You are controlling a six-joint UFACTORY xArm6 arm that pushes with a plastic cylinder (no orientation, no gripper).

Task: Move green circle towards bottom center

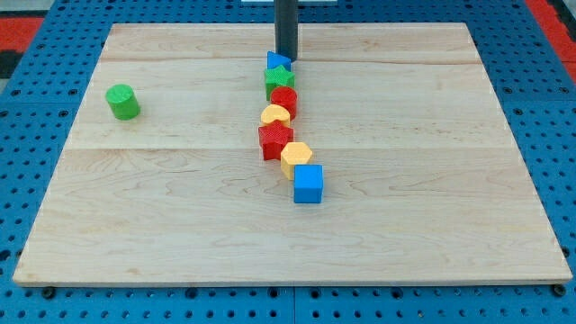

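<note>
The green circle (122, 102) is a short green cylinder standing alone near the view's left edge of the wooden board (162, 225), in its upper part. My tip (285, 58) is at the view's top centre, far to the right of the green circle. It stands just above a small blue block (277, 61) that heads a line of blocks.
A line of blocks runs down from my tip: the blue block, a green star (279, 77), a red cylinder (284, 98), a yellow heart-like block (275, 114), a red star (274, 139), a yellow hexagon (295, 157) and a blue cube (308, 183). A blue pegboard (54, 36) surrounds the board.
</note>
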